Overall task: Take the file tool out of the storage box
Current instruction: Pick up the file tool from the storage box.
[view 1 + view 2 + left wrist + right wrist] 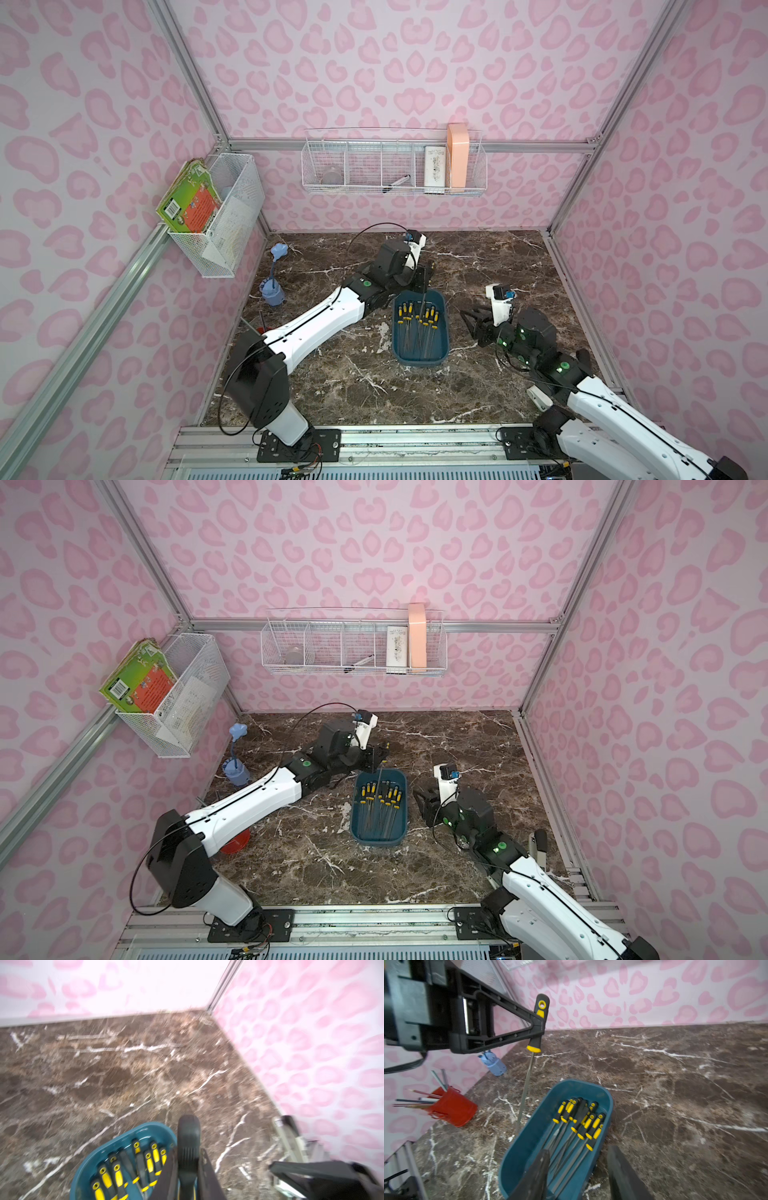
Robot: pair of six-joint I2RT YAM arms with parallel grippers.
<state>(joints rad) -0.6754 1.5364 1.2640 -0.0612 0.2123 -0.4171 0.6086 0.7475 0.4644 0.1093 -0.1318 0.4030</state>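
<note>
The left gripper (538, 1028) has its jaws pressed almost together on the black-and-yellow handle of the file (529, 1068), gripping it about midway along the handle. The file hangs nearly upright: its long axis runs top to bottom with a slight lean, the handle end with the yellow eyelet uppermost and the thin grey shaft pointing down at the table (675, 1084). It is held up at the far end of the box (517, 1159). In both top views the shaft shows over the box's far half, while the right wrist view sets the tip against the box's outer wall, so I cannot tell whether the tip is clear of the rim. The box sits on the table between the two arms, its long axis running near to far. The other files (581, 1126) lie flat inside along that axis, handles toward the far end. The right gripper (579, 1149) hovers by the box's right long side, jaws well apart and holding nothing.
</note>
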